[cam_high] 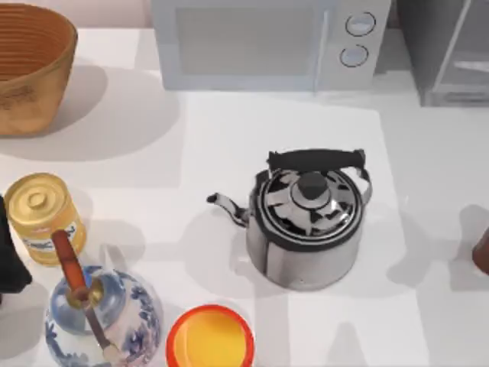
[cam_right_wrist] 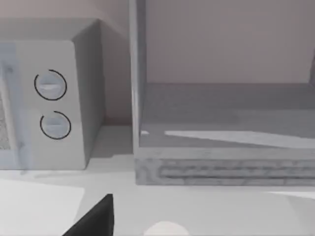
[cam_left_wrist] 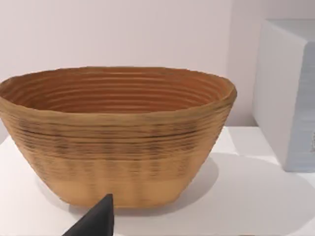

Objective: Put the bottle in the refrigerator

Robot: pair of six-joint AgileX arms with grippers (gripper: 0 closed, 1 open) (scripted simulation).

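The bottle (cam_high: pixel 482 252) is a dark reddish-brown sliver at the table's right edge, level with the kettle. The refrigerator (cam_high: pixel 447 53) is a grey box at the back right, beside the microwave. Its inside and shelf (cam_right_wrist: pixel 226 135) face the right wrist camera, so the door stands open. A black tip of my right gripper (cam_right_wrist: pixel 93 219) juts into that view, short of the refrigerator's front. A black tip of my left gripper (cam_left_wrist: pixel 96 221) rises before the woven basket (cam_left_wrist: pixel 118 132) in the left wrist view. Nothing is held.
A steel kettle (cam_high: pixel 309 218) with a black handle stands mid-table. The white microwave (cam_high: pixel 267 42) is at the back. A basket (cam_high: pixel 30 65) sits back left. A yellow can (cam_high: pixel 42 214), a blue-and-white porcelain vessel (cam_high: pixel 95 317), an orange bowl (cam_high: pixel 210 336) and a black shape (cam_high: pixel 9 256) fill the front left.
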